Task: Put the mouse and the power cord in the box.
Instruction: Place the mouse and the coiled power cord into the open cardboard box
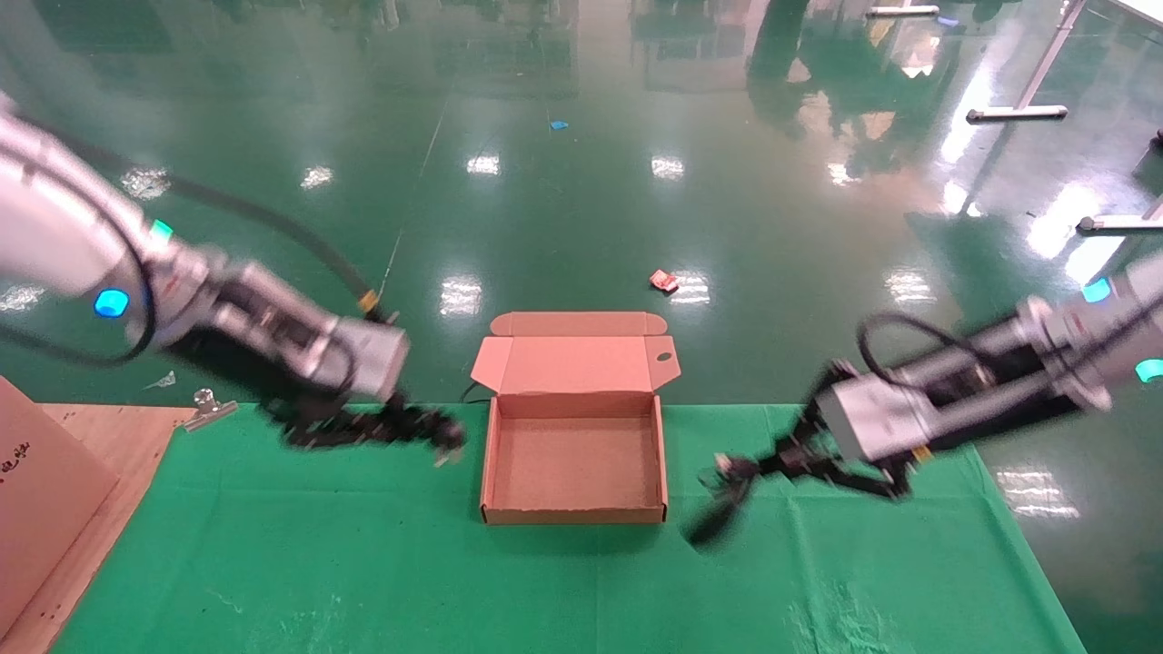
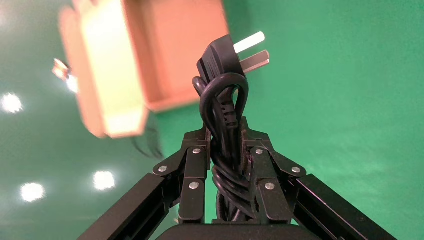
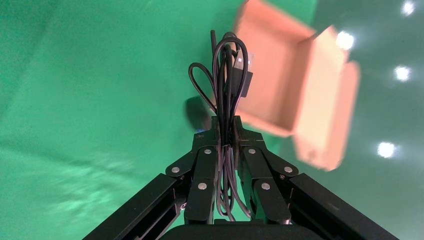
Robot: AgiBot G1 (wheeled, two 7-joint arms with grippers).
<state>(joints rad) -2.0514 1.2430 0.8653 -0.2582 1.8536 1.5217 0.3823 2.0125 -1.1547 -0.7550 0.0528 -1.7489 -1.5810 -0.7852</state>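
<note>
Both loads are up, box point(image 1: 573, 454) open between them; your left gripper point(image 2: 231, 150) clamps the power cord point(image 2: 225, 95), right gripper point(image 3: 226, 150) pinches the mouse's wire point(image 3: 227, 75), mouse point(image 3: 197, 114) dangling; swing over, then release.

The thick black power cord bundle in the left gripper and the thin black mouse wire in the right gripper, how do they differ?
The thick black power cord ends in a chunky plug with silver prongs; the thin black mouse wire ends in a small flat connector. The cord is tightly bundled, the wire in loose loops. Each is clamped by a gripper, left gripper and right gripper.
</note>
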